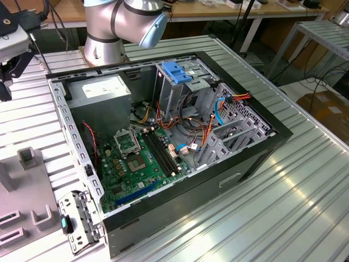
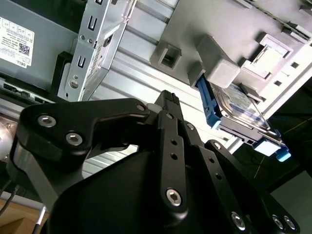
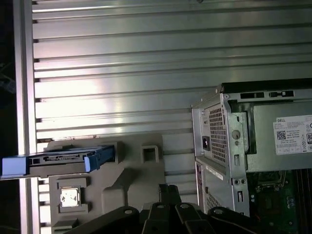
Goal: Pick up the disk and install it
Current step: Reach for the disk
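Judged to be at the first step: the approach for the pick-up, with installing not begun. Reading the end effector (image 2: 168, 97) as clenched and empty in both wrist views, tips drawn together with nothing between. Placing it outside the computer case (image 1: 61, 117), off the corner housing the power supply (image 3: 287, 141), above the counter (image 3: 122, 58).

Finding the disk (image 3: 61, 161) outside the case as well, well apart from that same corner. Standing on edge in a grey fixture (image 3: 131, 180) on the counter, dark body framed by blue rails, apart from the end effector and untouched.

For the grasp, as a judgement: unclench first, square up over the disk's free upper edge, come down astride the thin body and close. Then lift straight clear of the fixture before turning toward the case. Mind the narrow margin either side of so thin a part, and the fixture's block close against it.

Hard to make out: the depth of the disk's seating, hidden behind that grey block in the second wrist view. Cut off at the frame edge in the first wrist view, one end of the disk.

Inside the case, in the exterior view, a silver cage (image 1: 163, 101) under a blue latch plate (image 1: 175, 72), with cables (image 1: 191, 117) tangled beside it. Impossible to pick out the bay meant for the disk. Cut off too, the arm (image 1: 117, 19) beyond the case's power-supply end.
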Controlling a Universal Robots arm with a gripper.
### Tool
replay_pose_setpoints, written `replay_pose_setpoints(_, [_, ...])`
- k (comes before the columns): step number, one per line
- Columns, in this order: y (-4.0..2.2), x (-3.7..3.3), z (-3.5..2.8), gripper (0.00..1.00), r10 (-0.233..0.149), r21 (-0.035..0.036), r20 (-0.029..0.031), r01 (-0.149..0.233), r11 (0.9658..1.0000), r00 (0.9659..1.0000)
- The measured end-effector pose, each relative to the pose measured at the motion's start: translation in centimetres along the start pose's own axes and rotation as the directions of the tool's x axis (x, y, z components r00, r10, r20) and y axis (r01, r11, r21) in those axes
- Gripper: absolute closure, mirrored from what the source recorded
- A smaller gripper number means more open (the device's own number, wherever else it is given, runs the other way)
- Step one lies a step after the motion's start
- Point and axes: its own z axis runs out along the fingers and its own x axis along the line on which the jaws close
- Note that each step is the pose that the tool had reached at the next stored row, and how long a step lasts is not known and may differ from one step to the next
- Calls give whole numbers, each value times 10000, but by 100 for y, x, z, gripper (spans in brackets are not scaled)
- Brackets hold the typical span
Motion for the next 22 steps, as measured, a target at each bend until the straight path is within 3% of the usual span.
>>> replay_pose_setpoints(2, [-5, 71, -2, 89, 0, -1, 1, 0, 10000, 10000])
replay_pose_setpoints(8, [-9, 123, -3, 89, 0, 0, 0, 0, 10000, 10000])
replay_pose_setpoints(22, [-20, 753, -13, 89, 1, 0, 0, -1, 10000, 10000])
